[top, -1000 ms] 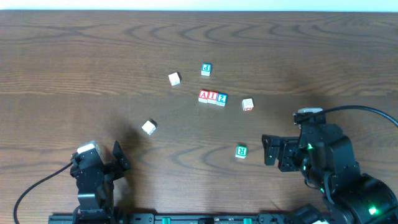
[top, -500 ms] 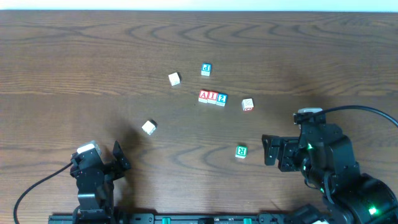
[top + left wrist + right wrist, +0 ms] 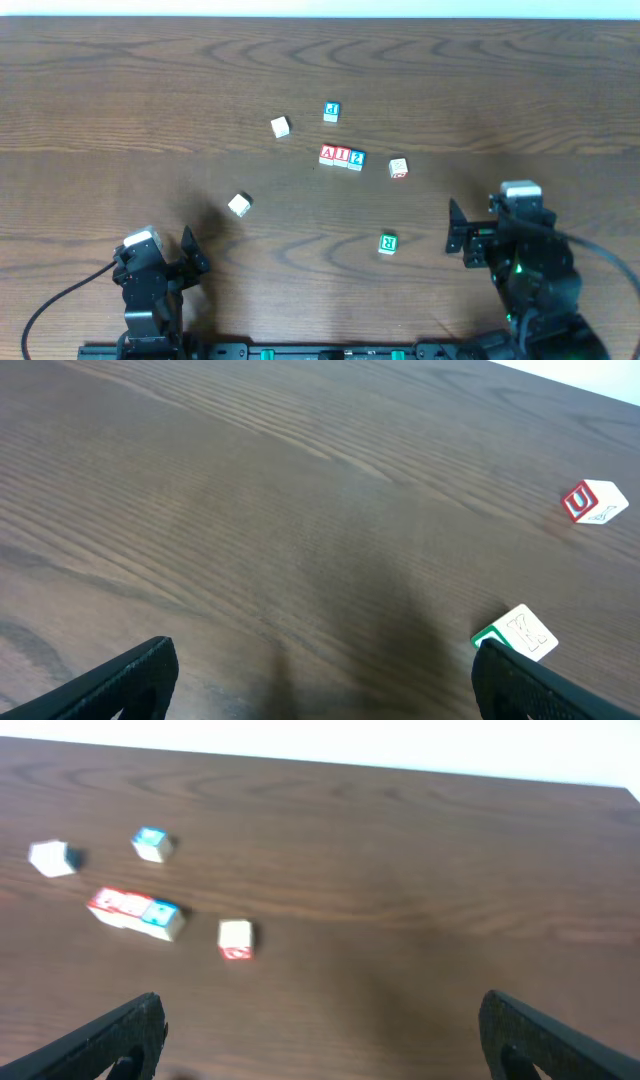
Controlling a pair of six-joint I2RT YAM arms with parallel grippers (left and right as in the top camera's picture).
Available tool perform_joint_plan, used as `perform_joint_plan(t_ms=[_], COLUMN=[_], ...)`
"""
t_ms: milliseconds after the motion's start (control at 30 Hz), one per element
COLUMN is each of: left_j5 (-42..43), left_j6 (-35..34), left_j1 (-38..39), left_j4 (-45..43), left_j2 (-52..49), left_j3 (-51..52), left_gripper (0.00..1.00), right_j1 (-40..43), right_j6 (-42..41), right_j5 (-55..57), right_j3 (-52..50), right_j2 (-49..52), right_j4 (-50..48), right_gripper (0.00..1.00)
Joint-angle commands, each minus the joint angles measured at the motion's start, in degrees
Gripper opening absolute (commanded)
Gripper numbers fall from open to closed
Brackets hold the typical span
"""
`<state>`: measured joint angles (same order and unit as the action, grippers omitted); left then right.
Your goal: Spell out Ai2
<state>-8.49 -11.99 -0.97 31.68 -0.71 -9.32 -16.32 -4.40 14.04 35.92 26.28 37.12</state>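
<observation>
Three letter blocks stand touching in a row mid-table: a red A (image 3: 328, 154), a red I (image 3: 342, 155) and a blue 2 (image 3: 357, 159). The row also shows in the right wrist view (image 3: 135, 910). My left gripper (image 3: 190, 252) is open and empty near the front left edge; its fingers frame bare wood (image 3: 320, 680). My right gripper (image 3: 456, 236) is open and empty at the front right (image 3: 320, 1035), well short of the row.
Loose blocks lie around: a blue P block (image 3: 332, 111), a white block (image 3: 281, 126), a red-edged block (image 3: 398, 167), a green R block (image 3: 388, 242), and a white block with green K (image 3: 239, 204) near the left gripper (image 3: 520, 632).
My right arm has drawn back to the right and turned, away from the green R block. The left arm and all blocks have not moved.
</observation>
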Motion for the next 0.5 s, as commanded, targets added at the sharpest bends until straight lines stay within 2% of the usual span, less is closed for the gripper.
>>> perform_joint_plan(t_ms=[0,300,467], left_j5=[0.02,0.04,0.02], left_j6=[-0.39,-0.39,-0.39], left_j1=[-0.24,-0.24,-0.24], left_j4=[-0.24,-0.24,-0.24], left_j2=[0.5,0.5,0.5], left_j3=[0.85,0.87,0.85], left_gripper=[0.95,0.95,0.95], right_j1=[2.84,6.4,6.38], right_j6=[2.95,2.75,2.75], right_j5=[0.72,0.52,0.52], right_j3=[-6.67,-21.49,-25.0], right_j2=[-4.92,-17.44,-21.46], right_j4=[-2.25,-3.54,-3.54], right_gripper=[0.99,0.99,0.99])
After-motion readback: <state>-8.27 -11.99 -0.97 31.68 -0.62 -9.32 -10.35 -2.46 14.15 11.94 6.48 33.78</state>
